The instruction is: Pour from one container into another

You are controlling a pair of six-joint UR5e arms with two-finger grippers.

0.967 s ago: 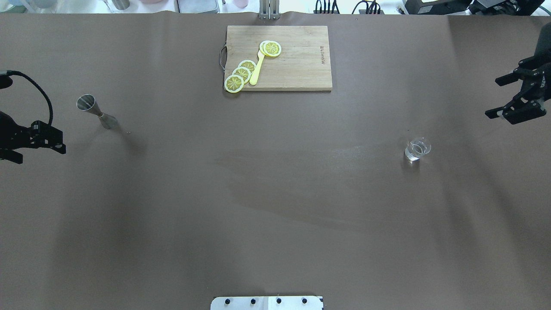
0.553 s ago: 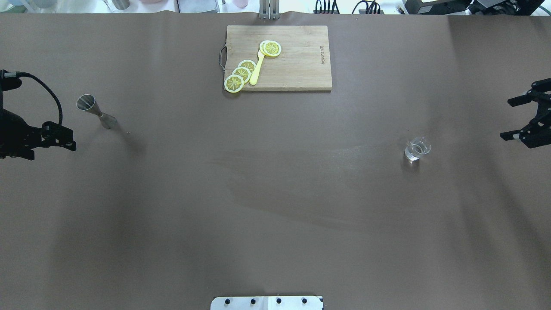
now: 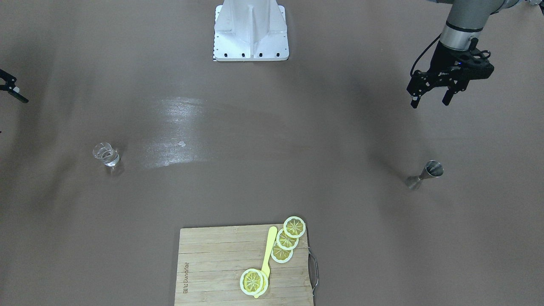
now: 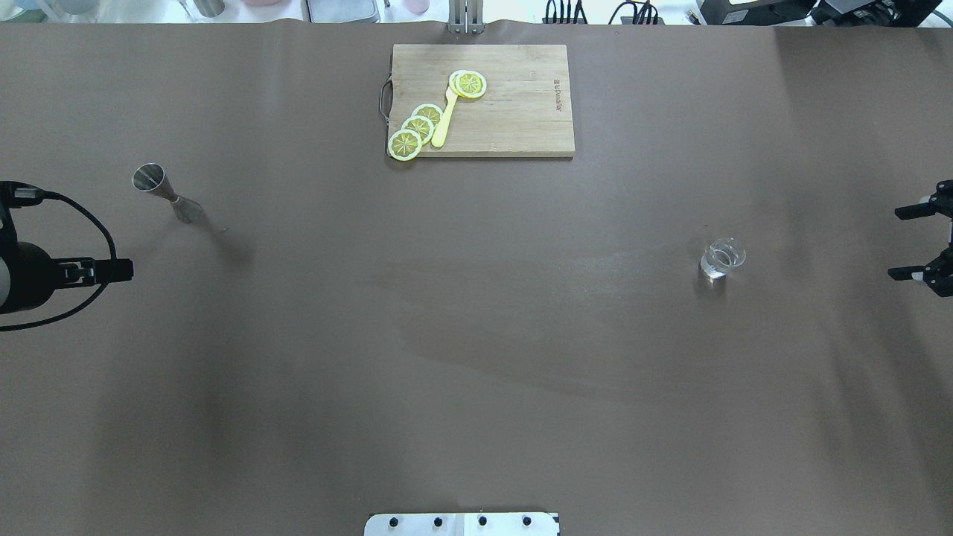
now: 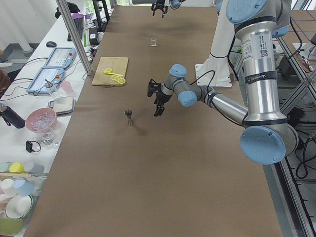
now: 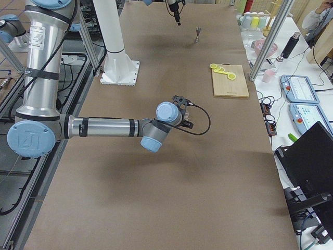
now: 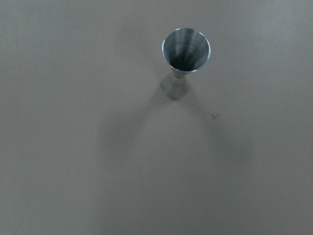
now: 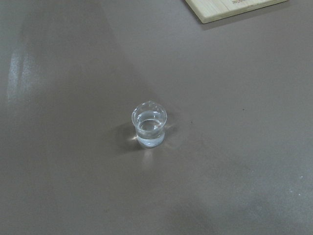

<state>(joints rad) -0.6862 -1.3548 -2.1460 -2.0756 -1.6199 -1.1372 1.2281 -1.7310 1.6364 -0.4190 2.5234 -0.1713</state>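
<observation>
The small clear glass (image 4: 721,259) stands upright on the right half of the brown table, with clear liquid in it (image 8: 149,125). My right gripper (image 4: 897,245) is open at the right edge, level with the glass and well apart from it. The grey metal jigger (image 4: 167,192) stands upright on the left half; the left wrist view looks down into its empty top cone (image 7: 186,49). My left gripper (image 3: 428,103) hangs open above the table, on the robot's side of the jigger (image 3: 424,174) and clear of it. Neither gripper holds anything.
A wooden cutting board (image 4: 521,112) lies at the far middle edge with lemon slices (image 4: 417,128) and a yellow utensil (image 4: 445,117) on it. The robot's white base plate (image 3: 250,34) is at the near middle edge. Cups and devices sit on a side bench (image 5: 44,113).
My right gripper has drawn toward the robot's side and outward to the right edge, now level with the glass. My left gripper has come down a little and turned. Glass and jigger are unmoved.
</observation>
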